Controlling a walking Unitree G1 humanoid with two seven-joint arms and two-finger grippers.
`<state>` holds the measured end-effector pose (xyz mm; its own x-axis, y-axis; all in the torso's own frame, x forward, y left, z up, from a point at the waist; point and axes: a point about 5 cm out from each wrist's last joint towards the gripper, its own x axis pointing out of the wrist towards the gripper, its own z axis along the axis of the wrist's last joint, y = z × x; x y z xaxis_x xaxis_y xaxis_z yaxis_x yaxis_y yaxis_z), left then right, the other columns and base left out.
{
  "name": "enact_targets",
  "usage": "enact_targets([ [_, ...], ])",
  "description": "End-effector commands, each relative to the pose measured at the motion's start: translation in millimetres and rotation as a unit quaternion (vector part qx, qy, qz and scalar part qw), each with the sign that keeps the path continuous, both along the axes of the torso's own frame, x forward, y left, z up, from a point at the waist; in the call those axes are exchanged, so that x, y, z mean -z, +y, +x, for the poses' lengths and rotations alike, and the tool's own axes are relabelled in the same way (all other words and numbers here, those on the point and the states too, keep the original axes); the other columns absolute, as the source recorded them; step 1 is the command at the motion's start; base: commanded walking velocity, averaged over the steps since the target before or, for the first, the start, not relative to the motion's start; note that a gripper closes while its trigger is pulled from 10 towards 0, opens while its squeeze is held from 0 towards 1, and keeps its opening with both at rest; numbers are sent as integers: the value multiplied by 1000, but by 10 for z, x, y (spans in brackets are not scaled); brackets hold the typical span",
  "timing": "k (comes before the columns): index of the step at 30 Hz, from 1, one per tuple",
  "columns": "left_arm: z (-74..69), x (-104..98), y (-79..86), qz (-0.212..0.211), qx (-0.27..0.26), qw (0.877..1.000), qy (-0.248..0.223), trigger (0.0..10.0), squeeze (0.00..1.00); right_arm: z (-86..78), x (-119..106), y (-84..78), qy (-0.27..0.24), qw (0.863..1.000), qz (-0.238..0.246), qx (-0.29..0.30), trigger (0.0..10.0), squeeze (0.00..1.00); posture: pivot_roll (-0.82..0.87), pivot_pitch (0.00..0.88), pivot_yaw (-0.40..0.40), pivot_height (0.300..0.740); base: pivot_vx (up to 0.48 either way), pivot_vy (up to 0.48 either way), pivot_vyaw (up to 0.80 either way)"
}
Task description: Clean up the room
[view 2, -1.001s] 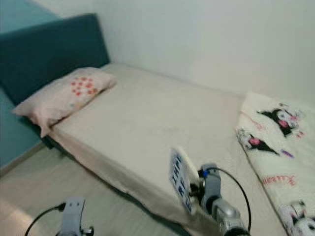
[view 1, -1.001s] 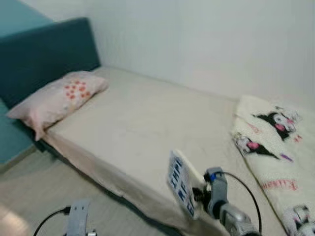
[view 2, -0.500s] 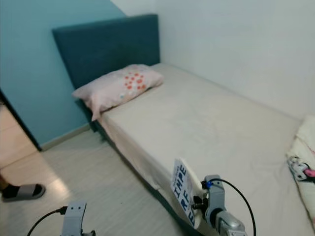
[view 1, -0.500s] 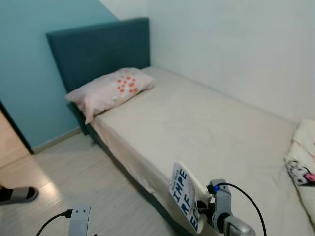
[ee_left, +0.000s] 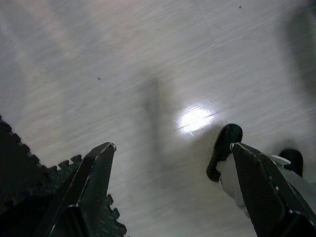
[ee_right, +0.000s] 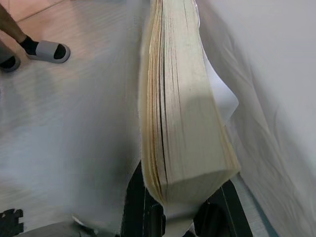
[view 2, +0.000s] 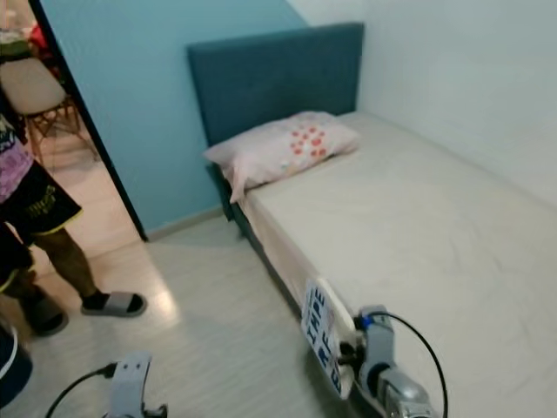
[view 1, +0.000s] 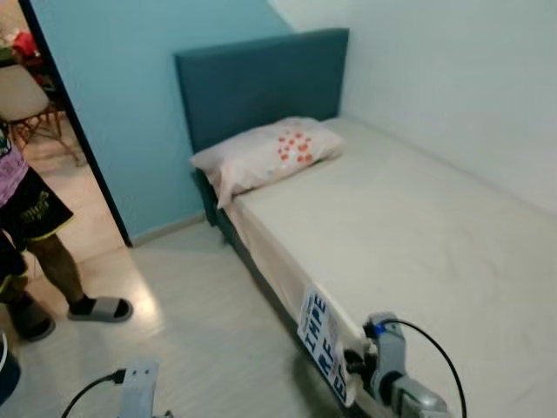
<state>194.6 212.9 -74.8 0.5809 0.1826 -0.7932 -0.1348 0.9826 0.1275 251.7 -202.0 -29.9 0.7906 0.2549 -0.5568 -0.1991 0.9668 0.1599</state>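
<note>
Camera has panned left since a second ago: the cartoon-print blanket is out of frame, and a doorway with a person (view 1: 30, 235) in sandals now shows at the left. Book and arms sit in the same spot in the frame, so the bed contents didn't move, the head did.

Book (view 2: 323, 338): thick paperback, white cover with large blue block lettering, page edges yellowed. Right wrist view shows the page block (ee_right: 182, 123) end-on, slightly fanned, a loose white sheet sticking out on one side. It's held upright, spine down toward the floor, cover facing the robot's left, just beside the edge of the bed (view 1: 418, 235) and above the pale wood floor (view 1: 200, 348).

Right gripper (ee_right: 185, 210): two black fingers (ee_right: 136, 207) pressed against both sides of the book's lower end, pinching it. Silver arm and black cable run behind it at the bottom of the head views.

Left gripper (ee_left: 168, 163): fingers spread wide, holding nothing, pointing down at the floor. A dark sandal-like shape lies near one fingertip in that view; black toothed mat edge in the corner.

Bed: teal headboard (view 1: 261, 83), bare beige mattress, pink pillow (view 1: 270, 155) with red dot print lying at the head end. Teal wall behind.
</note>
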Motion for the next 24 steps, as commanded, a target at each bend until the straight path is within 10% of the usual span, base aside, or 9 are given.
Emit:
enact_targets([
  [1, -11, 8, -4, -3, 1, 1000, 5, 10000, 0, 32, -33, -35, -10, 1000, -10, 5, 10000, 0, -33, 0, -18, 740, 251, 0, 0],
  [24, -89, 61, -75, -7, 37, 999, 23, 10000, 0, -770, 499, -247, 165, 971, -43, 170, 10000, 0, -18, 0, -28, 740, 23, 0, 0],
])
